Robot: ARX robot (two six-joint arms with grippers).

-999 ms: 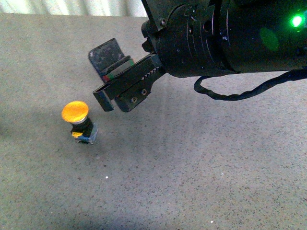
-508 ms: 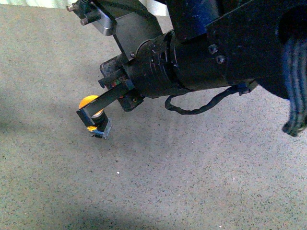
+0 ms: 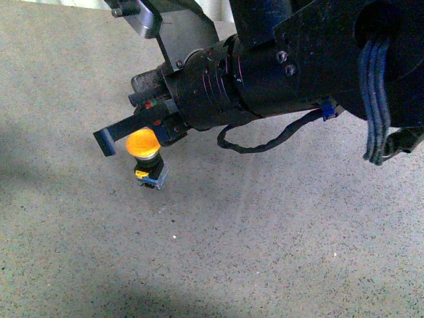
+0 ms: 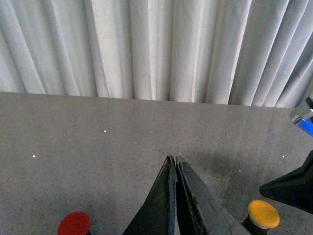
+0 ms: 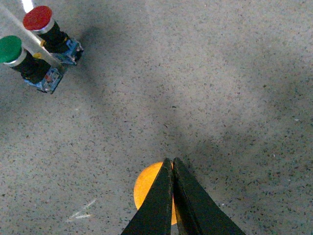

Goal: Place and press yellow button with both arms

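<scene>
Jaws closed and empty, the right gripper [image 5: 172, 161] is hovering over the yellow button [image 3: 143, 142].

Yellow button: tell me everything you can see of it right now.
The yellow button is a mushroom type. It has a round, flat orange-yellow cap that looks like glossy plastic, a black neck, and a small blue-and-clear square base with a yellow bit. It stands upright, base down, on the grey speckled surface. The right gripper, fingers closed together, hangs over the cap's edge. Whether it actually touches the cap cannot be told.
</scene>
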